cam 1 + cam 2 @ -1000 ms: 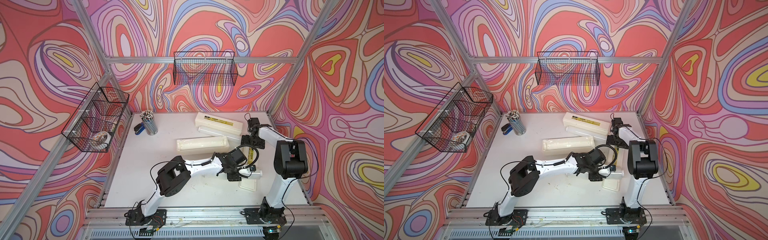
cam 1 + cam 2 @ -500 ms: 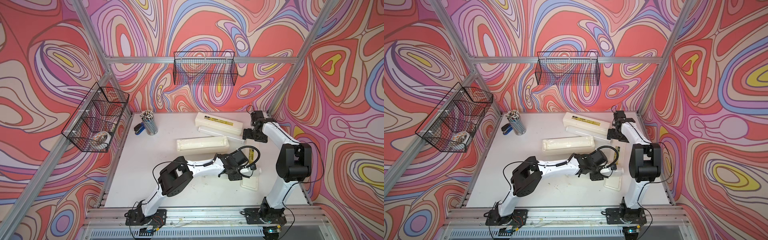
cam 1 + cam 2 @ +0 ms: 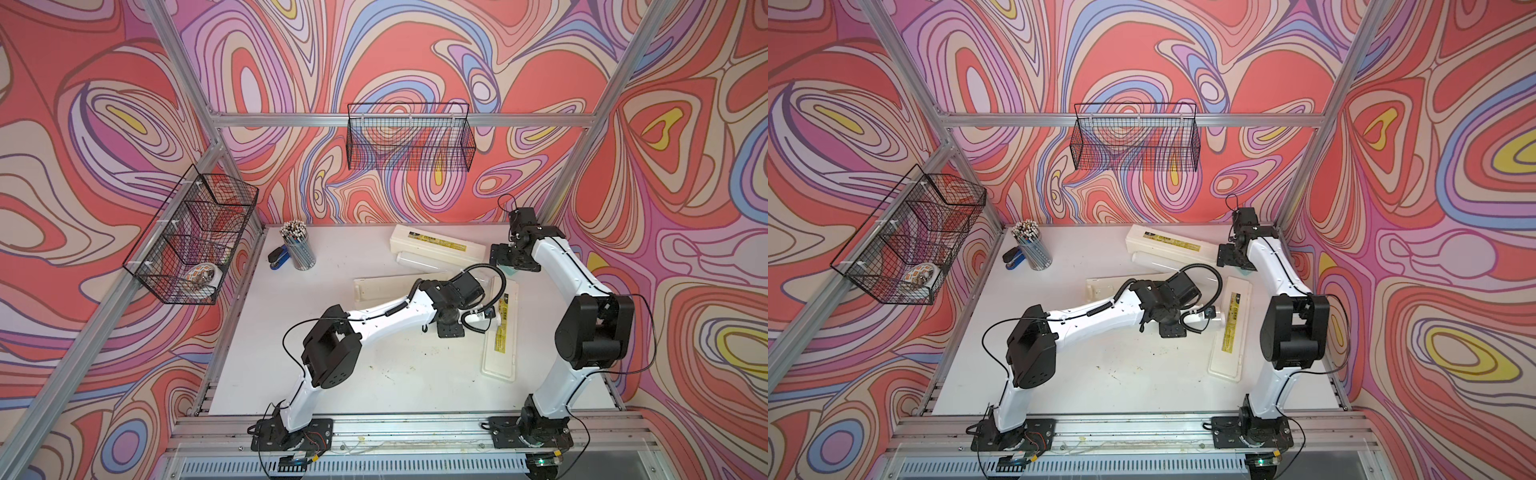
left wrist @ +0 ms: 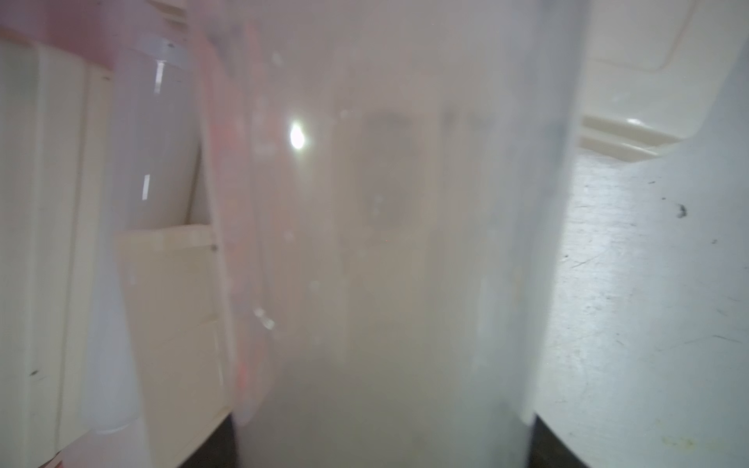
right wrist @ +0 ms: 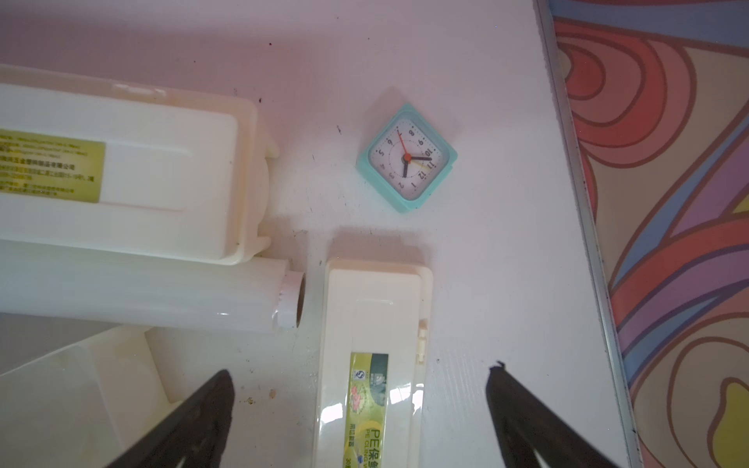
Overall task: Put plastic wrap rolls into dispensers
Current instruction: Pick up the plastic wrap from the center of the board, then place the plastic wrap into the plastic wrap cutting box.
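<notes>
Your left gripper (image 4: 381, 435) has its jaws closed on the held roll (image 4: 405, 243). In the left wrist view the roll fills the middle as a pale blur, with a dark jaw tip pressed against each side. In both top views only a short white stretch of it shows past the wrist. It reaches to the long inner edge of the right-side dispenser (image 3: 500, 353), and you cannot tell there whether the two touch. That dispenser lies lengthwise on the surface (image 3: 395, 386) beside the right arm, with its yellow label facing up. Your right gripper (image 5: 360, 369) hangs over the dispenser's far end with its jaws spread wide and nothing between them. The second roll (image 5: 142, 291) lies flat along the front side of the back dispenser (image 3: 436, 247), which is closed with its label up. The roll's hollow tube end stops just short of the right-side dispenser's end. An open cream tray (image 3: 382, 289) lies near the middle of the surface, partly hidden under the left arm. A small teal clock (image 5: 406, 158) sits in the far right corner, apart from both dispensers. A cup of pencils (image 3: 297, 249) and a blue stapler (image 3: 277, 258) stand together at the far left.
</notes>
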